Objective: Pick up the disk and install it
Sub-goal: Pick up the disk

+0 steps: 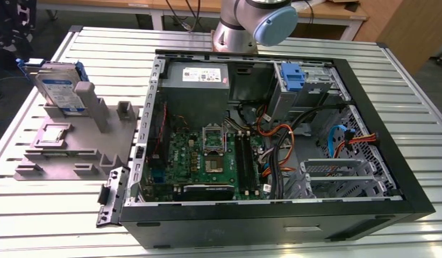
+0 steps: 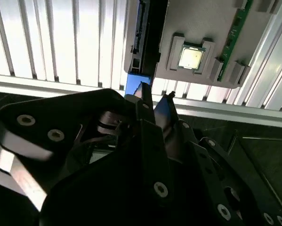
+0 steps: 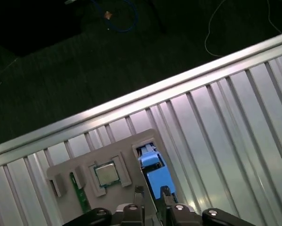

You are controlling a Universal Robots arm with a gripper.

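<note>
1. The disk (image 1: 59,88) stands on edge in a slot at the far end of a grey stand (image 1: 77,161). This is on the exterior view's left, well apart from the open computer case (image 1: 278,220).
2. Its label (image 1: 57,86) is white and blue and faces the exterior view. The print on it cannot be made out. A blue frame (image 1: 79,69) runs round the disk's edges.
3. In both wrist views the gripper (image 3: 152,190) (image 2: 157,92) hangs over the disk and apart from it. Its jaws stand nearly shut and hold nothing, and the blue frame shows in the gap between them.
4. The stand also carries a small square silver chip (image 1: 55,134) in a shallow seat. In both wrist views a green memory stick (image 3: 80,193) lies just beside that chip.
5. A grey post (image 1: 90,102) of the stand rises just beside the disk, on the exterior view's right. It covers the disk's near lower corner.
6. Inside the case, a power supply (image 1: 199,88) bears a white sticker (image 1: 201,74) whose print cannot be read. Below it lies a green board (image 1: 199,158).
7. A bare blue bracket (image 1: 294,78) sits in the case's far corner, with orange and blue cables (image 1: 336,141) nearby.
8. Everything rests on a slatted metal table (image 1: 393,70). The arm (image 1: 253,21) rises behind the case.
</note>
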